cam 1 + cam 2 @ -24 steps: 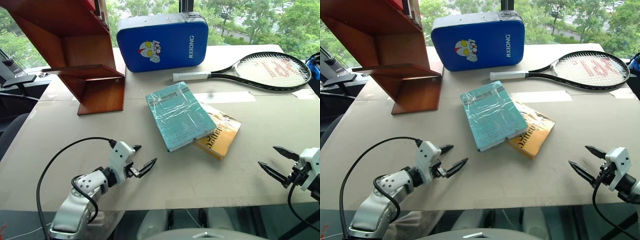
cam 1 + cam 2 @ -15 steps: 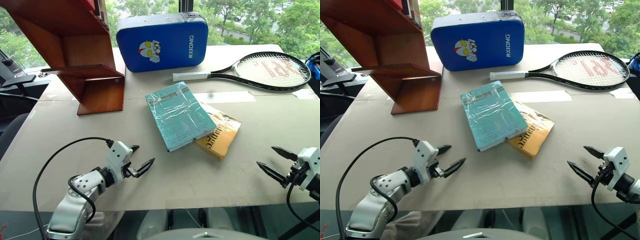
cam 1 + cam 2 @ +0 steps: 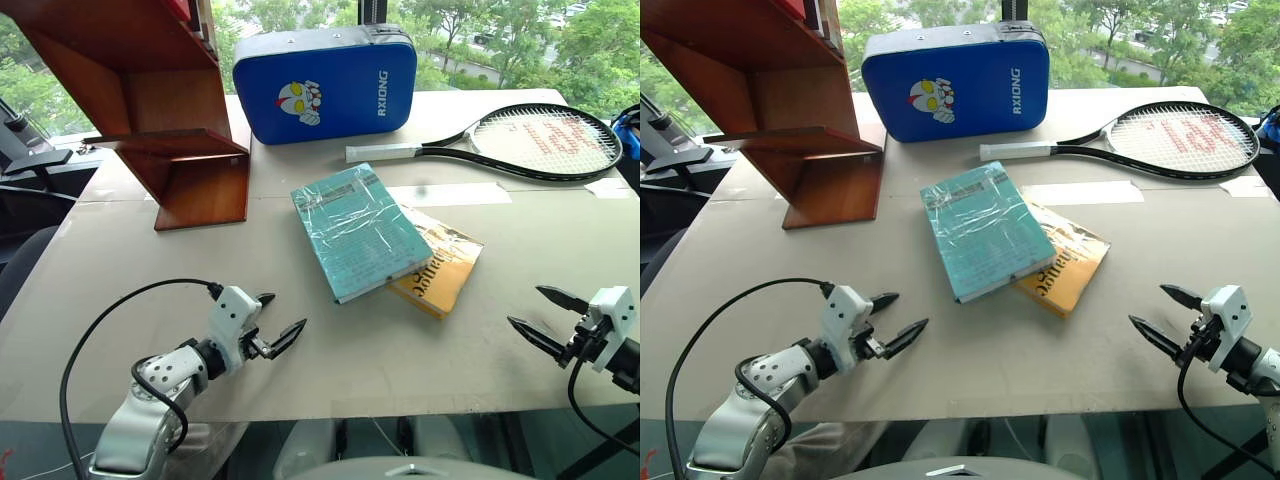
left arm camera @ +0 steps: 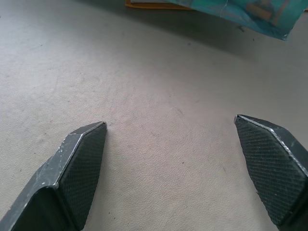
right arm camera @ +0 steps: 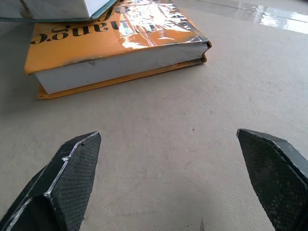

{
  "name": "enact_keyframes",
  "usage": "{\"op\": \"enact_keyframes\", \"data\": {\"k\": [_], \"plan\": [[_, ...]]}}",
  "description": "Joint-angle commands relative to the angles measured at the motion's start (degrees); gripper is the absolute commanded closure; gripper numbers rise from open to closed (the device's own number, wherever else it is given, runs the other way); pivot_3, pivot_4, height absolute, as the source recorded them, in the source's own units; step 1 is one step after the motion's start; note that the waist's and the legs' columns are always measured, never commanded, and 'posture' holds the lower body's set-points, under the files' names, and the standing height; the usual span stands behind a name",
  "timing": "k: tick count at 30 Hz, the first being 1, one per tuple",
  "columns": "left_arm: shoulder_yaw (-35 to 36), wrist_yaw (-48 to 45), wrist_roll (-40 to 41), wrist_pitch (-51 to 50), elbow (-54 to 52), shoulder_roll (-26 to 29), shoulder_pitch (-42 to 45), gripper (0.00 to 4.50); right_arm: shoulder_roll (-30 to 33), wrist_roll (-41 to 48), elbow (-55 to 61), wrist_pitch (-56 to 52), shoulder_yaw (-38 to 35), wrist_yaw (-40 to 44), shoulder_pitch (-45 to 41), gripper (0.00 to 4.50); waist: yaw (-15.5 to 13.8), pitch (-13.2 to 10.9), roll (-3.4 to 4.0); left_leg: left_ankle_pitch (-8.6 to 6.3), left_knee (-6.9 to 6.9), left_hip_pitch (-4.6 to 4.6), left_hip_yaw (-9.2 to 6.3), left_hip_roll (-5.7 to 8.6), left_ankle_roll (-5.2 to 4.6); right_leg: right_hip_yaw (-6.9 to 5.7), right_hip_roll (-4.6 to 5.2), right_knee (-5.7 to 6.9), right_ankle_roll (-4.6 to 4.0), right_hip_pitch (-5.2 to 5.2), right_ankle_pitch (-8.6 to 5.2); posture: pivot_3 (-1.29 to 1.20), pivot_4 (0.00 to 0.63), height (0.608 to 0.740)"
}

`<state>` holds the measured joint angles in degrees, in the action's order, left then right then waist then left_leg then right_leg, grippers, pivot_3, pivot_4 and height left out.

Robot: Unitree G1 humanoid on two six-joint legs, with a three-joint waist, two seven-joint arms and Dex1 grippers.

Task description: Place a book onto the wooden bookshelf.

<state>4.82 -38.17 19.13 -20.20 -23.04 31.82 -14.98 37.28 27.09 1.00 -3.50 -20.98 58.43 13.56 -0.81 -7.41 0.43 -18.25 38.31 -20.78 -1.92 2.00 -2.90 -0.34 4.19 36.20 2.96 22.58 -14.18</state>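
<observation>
The book (image 3: pixel 359 230), teal-green in crinkly clear wrap, lies flat mid-table, its right part resting on a yellow-orange book (image 3: pixel 437 265). The wooden bookshelf (image 3: pixel 150 110) stands at the far left of the table. My left gripper (image 3: pixel 278 322) is open near the front edge, left of the books, pointing toward them with nothing between its fingers. My right gripper (image 3: pixel 543 316) is open at the front right, also empty. In the right wrist view the yellow-orange book (image 5: pixel 115 45) lies ahead of the open fingers (image 5: pixel 67 183). The left wrist view catches the teal book's corner (image 4: pixel 260 14).
A blue padded case (image 3: pixel 325 82) with a cartoon figure stands at the back, beside the shelf. A tennis racket (image 3: pixel 520 140) lies at the back right. The beige table (image 3: pixel 350 360) has bare room between both grippers and the books.
The left gripper has drawn slightly back and left toward the front edge. The right gripper has barely moved. The books have not moved.
</observation>
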Motion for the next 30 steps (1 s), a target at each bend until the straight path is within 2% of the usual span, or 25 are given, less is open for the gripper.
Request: {"op": "enact_keyframes", "data": {"k": [1,5,10,14,21,24,26,27,28,29,30], "plan": [[4.1,2.9,8.3,-7.0,-1.5,-3.2,2.8,0.10,1.2,3.3,4.0,-0.4,-2.1,1.7,0.1,0.00,-0.1,0.0,-0.03,0.00,0.01,-0.01,0.00,0.00,0.00,0.00,0.00,0.00,0.00,0.00,0.00,0.00,0.150,0.740],[10.9,8.8,29.9,-23.5,-2.8,-7.1,8.9,0.10,3.7,12.4,13.4,-6.0,-5.3,5.2,1.8,0.00,-0.1,-0.1,0.00,0.00,0.09,-0.09,-0.04,0.00,-0.01,-0.07,0.01,0.05,0.02,0.02,0.01,0.00,0.150,0.740],[14.1,18.5,55.9,-40.0,3.7,-7.0,15.7,0.10,8.2,19.5,24.3,-13.7,-8.6,4.0,4.2,0.00,0.0,-0.2,-0.21,0.01,0.12,-0.08,-0.09,0.00,0.00,-0.11,-0.04,0.11,0.02,0.01,0.01,0.00,0.150,0.740],[11.6,26.7,65.7,-47.6,13.0,-6.6,22.7,0.10,9.8,23.3,28.7,-17.7,-11.1,1.8,3.7,0.00,-0.1,-0.3,-0.35,0.01,0.20,-0.05,-0.10,0.02,0.01,-0.10,-0.06,0.21,0.02,0.00,0.01,0.00,0.150,0.740],[9.4,35.4,75.9,-49.2,23.2,-10.7,30.0,0.10,9.0,24.3,31.3,-19.1,-12.9,-0.6,3.7,0.00,-0.1,-0.4,-0.56,0.02,0.36,-0.08,-0.10,0.10,0.02,-0.09,-0.06,0.32,0.02,0.01,0.01,0.00,0.150,0.740],[8.9,37.9,81.0,-48.6,25.1,-12.1,30.7,0.89,8.8,23.1,31.0,-18.5,-13.7,0.3,5.1,0.00,-0.1,-0.4,-0.58,0.03,0.36,-0.07,-0.09,0.10,0.03,-0.08,-0.07,0.32,0.02,0.01,0.01,0.00,0.150,0.740],[8.7,40.0,84.0,-47.4,25.7,-12.4,30.5,1.72,8.8,22.7,30.7,-18.1,-14.1,0.9,5.8,0.00,-0.1,-0.4,-0.58,0.03,0.37,-0.06,-0.09,0.10,0.04,-0.06,-0.07,0.33,0.02,0.01,0.01,0.00,0.150,0.740],[8.7,40.5,85.1,-47.2,25.6,-12.3,30.3,1.94,8.7,22.8,30.7,-18.0,-14.3,0.9,6.0,0.00,0.0,-0.4,-0.58,0.03,0.38,-0.06,-0.09,0.10,0.05,-0.06,-0.07,0.34,0.02,0.01,0.01,0.00,0.150,0.740],[8.6,40.9,86.5,-46.9,25.3,-12.0,29.9,2.54,8.7,22.9,30.8,-18.1,-14.4,0.8,6.1,0.00,0.0,-0.4,-0.58,0.04,0.39,-0.06,-0.09,0.10,0.06,-0.07,-0.07,0.36,0.02,0.01,0.01,0.00,0.150,0.740],[8.5,41.3,87.7,-46.8,24.7,-11.7,29.5,2.75,8.7,23.0,30.9,-18.2,-14.5,0.7,6.1,0.00,0.0,-0.4,-0.58,0.04,0.41,-0.04,-0.09,0.10,0.06,-0.05,-0.07,0.40,0.02,0.01,0.01,0.00,0.150,0.740],[8.2,41.6,88.7,-46.6,24.2,-11.3,29.1,3.19,8.7,23.0,31.0,-18.3,-14.5,0.6,6.0,0.00,0.0,-0.4,-0.58,0.05,0.42,-0.04,-0.09,0.10,0.07,-0.05,-0.07,0.41,0.02,0.01,0.01,0.00,0.150,0.740]]}}
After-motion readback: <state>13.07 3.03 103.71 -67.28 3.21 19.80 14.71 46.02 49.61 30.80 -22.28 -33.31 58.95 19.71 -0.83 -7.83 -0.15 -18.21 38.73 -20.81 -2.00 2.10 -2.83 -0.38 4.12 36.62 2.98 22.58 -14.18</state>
